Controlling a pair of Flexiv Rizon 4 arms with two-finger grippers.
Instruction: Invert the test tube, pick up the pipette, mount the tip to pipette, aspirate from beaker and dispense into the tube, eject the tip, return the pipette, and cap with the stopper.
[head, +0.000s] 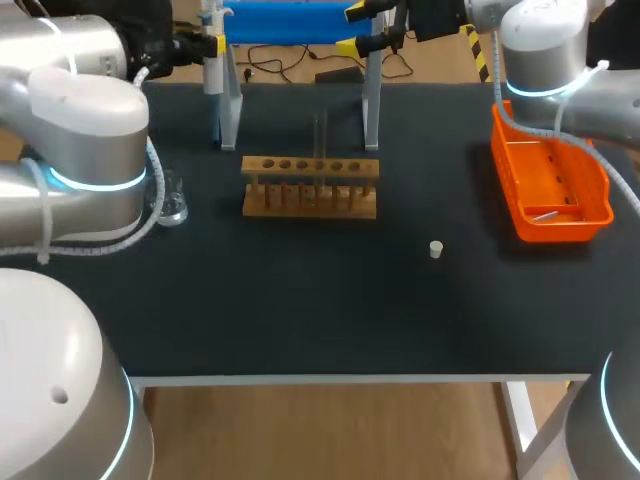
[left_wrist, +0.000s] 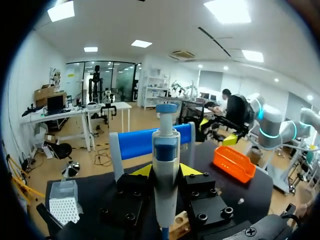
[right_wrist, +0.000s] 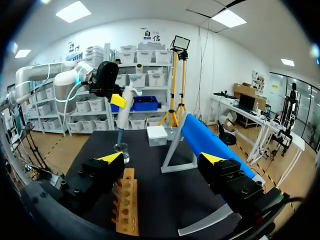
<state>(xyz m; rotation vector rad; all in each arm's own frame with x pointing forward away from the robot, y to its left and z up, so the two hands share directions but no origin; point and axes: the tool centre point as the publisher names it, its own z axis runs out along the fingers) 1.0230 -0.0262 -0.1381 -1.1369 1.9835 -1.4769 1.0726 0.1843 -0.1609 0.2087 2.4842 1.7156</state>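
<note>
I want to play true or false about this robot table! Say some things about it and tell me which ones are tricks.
1. The left gripper holds the pipette. True.
2. The stopper is plugged into a tube. False: it sits alone on the table, between the rack and the tray.
3. The right gripper is open with nothing in it. True.
4. The tray is blue. False: it is orange.
5. The beaker sits inside the tray. False: it stands on the table on the far side of the rack from the tray, next to the left arm.
</note>
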